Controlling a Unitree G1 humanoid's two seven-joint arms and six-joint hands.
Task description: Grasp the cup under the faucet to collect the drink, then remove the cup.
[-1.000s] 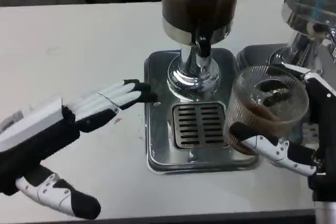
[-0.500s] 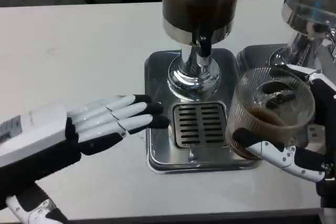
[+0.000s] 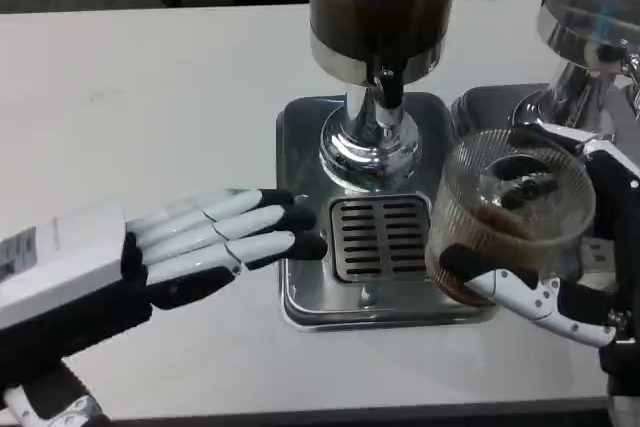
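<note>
White and plain, the bench carries a square steel drip tray with a slotted grate and a chrome-based dispenser holding dark drink, its faucet above the tray. At the tray's right edge, clear of the faucet, the right hand grips a ribbed clear plastic cup with brown liquid in its bottom. The left hand hovers flat, fingers spread and holding nothing, tips reaching the tray's left rim.
</note>
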